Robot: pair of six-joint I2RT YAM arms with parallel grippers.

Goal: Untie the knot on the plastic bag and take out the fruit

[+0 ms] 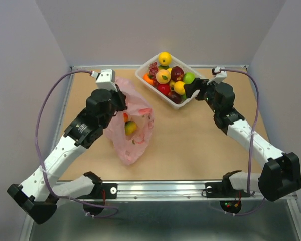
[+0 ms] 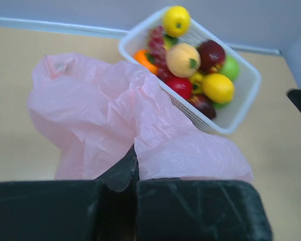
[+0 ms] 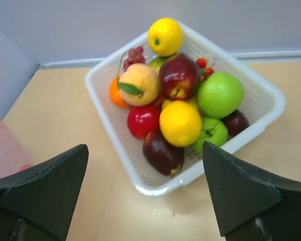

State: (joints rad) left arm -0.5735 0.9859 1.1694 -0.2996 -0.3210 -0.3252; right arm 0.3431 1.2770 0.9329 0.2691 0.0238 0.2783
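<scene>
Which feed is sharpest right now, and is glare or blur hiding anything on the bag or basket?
Top external: evenly lit, sharp, soft shadows; the plastic bag is translucent, two fruits showing through. Left wrist: softest, bag folds slightly blurred, jaws a dark blur at the bottom. Right wrist: the basket in good focus, small glints on the glossy pieces, nothing hidden; near jaws soft.

A tan wooden table [image 1: 190,148] sits enclosed by plain pale grey walls [image 1: 160,25] on three sides, a metal rail [image 1: 160,189] along its near edge, evenly lit
</scene>
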